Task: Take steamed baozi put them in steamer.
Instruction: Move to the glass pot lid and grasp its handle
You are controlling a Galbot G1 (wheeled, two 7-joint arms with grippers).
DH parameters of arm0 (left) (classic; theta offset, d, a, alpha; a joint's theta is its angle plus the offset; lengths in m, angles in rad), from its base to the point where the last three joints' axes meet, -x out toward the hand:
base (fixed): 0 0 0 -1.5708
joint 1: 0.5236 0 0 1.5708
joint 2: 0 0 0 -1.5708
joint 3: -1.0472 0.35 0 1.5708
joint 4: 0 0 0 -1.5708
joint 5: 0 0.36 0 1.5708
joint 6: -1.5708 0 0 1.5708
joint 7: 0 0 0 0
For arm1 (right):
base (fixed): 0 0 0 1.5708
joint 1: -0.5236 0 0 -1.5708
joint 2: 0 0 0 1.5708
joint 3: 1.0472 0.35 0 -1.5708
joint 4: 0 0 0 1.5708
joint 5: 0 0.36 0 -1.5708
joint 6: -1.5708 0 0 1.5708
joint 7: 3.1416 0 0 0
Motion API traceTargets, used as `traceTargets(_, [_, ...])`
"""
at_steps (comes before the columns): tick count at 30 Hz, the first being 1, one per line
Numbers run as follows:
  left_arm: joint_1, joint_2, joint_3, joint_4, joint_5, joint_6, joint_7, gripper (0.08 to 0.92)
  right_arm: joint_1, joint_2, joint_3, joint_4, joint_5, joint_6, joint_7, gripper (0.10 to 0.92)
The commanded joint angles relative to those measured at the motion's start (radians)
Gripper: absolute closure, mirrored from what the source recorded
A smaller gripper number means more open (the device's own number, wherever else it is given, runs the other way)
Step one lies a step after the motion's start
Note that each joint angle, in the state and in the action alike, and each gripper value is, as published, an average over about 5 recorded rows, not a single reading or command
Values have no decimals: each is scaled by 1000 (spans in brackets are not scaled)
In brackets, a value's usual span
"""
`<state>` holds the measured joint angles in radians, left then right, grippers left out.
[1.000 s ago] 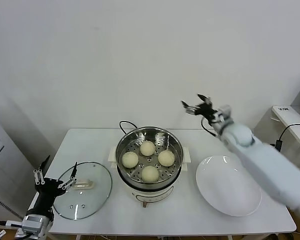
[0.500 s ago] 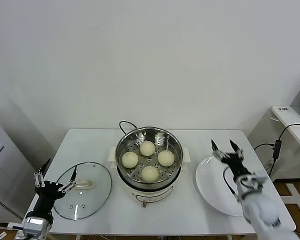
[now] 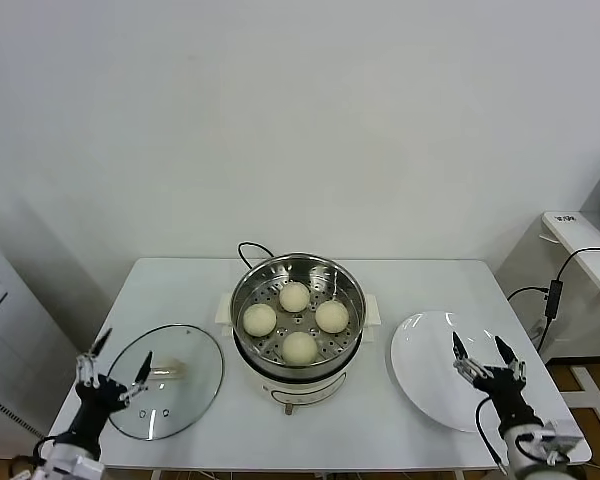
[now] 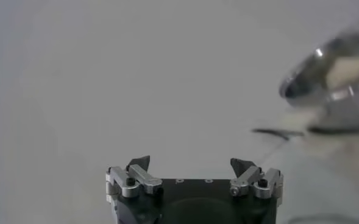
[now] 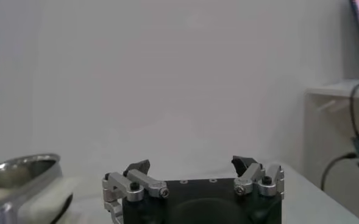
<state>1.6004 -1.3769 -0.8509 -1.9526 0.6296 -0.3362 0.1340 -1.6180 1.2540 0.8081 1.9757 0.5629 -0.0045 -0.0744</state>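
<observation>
Four cream baozi lie in the shiny steamer [image 3: 298, 274] on its white base at the table's middle: one at the back [image 3: 295, 296], one on the left [image 3: 260, 319], one on the right [image 3: 331, 316], one at the front [image 3: 299, 347]. My right gripper [image 3: 488, 357] is open and empty, well above the table at the right, over the white plate's right part. My left gripper [image 3: 113, 365] is open and empty, well above the table at the front left by the glass lid. Both wrist views show open jaws, the left [image 4: 190, 165] and the right [image 5: 193, 167], with part of the steamer [image 5: 14, 173].
A round glass lid [image 3: 170, 379] lies flat on the table left of the steamer. An empty white plate [image 3: 430, 360] lies to the right. A black cord [image 3: 250, 249] runs behind the steamer. A side table with cables [image 3: 578, 240] stands at far right.
My right arm has swung down from high beside the steamer to above the table's right side. My left gripper has sunk slightly lower at the front left. The baozi have not moved.
</observation>
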Motion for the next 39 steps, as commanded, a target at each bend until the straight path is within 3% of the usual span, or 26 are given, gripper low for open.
traceTargets(1, [-22,13,12,262,590,-258,-241,177,-116,77,67,64,-66,-6,-17,203])
traceTargets(8, [-102,6,23,317,717,-198,-322,177,-136,90,49,77,-86,-4,-19,203])
traceTargets(29, [-276,33,60,416,747,-78,-266,177,-142,81,54,80,-88,7,-24,203])
traceTargets(39, [-303,20,63,440,751,-63,-284,185,-141,80,58,77,-88,10,-24,203])
